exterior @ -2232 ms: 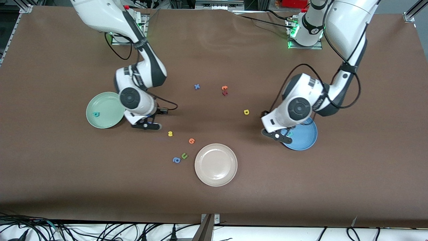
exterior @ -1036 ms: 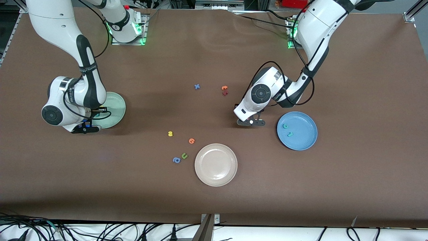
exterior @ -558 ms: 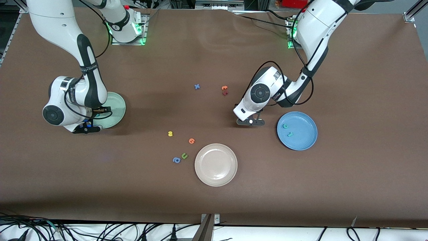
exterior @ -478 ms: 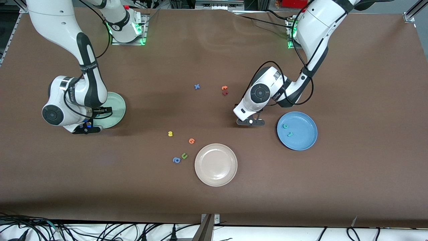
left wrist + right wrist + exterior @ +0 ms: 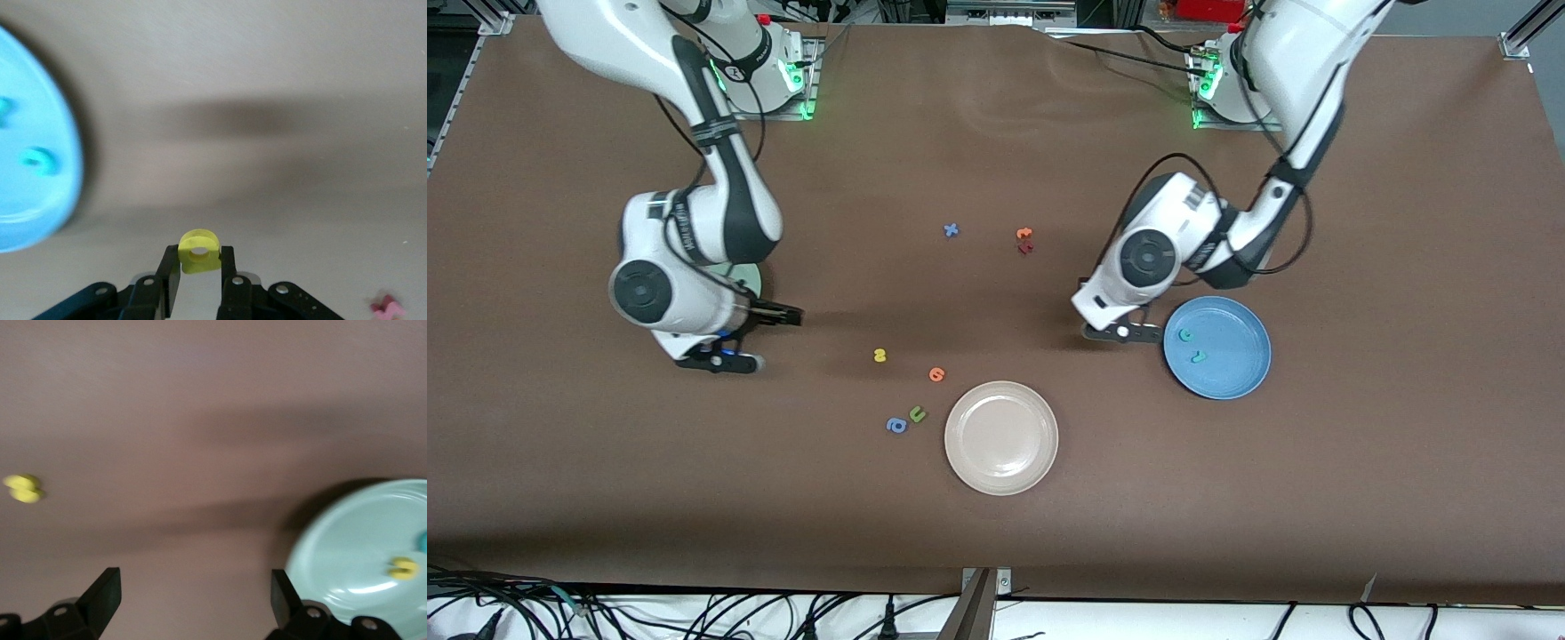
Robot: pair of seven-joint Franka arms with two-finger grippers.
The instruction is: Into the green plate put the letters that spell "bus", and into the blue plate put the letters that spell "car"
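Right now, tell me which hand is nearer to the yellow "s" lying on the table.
Right. The right hand is over bare table between the green plate and the yellow "s". The left hand, gripping the yellow "a", is beside the blue plate.

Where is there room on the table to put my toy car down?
The beige plate is bare, and so is the brown table near the front camera, below the beige and blue plate. It is crowded around the orange letter, yellow letter, green "u" and blue round letter.
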